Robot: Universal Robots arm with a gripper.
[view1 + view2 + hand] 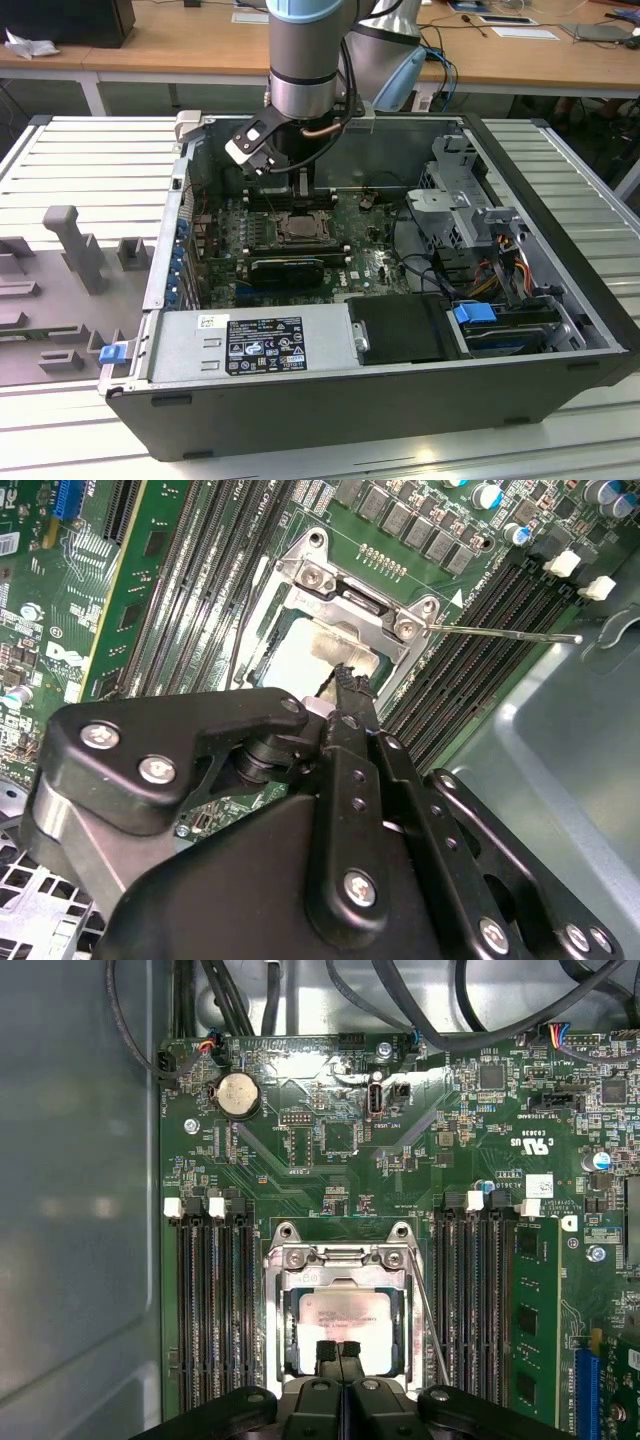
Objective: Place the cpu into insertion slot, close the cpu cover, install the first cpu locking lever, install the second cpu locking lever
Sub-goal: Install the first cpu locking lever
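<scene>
We see the arm reach down into the open computer case [400, 400], which lies on the ribbed surface [90, 160]. In the exterior view the gripper [303, 197] hangs just above the insertion slot [274, 228]. The slot sits on the green board at twelve o'clock of the long black card [287, 268] and at nine o'clock of the grey drive cage [450, 200].

The cpu [345, 1312] lies flat inside the slot. Its pale metal top shows through the window of the cpu cover [338, 1260], which lies down over it in both wrist views.

The fingers [326, 1348] are narrow, tips pressed together with nothing between them, over one edge of the cpu. We cannot tell whether they touch it.

A thin lever rod [500, 632] slants away beside the slot, between it and a bank of black memory slots [470, 1300].
</scene>
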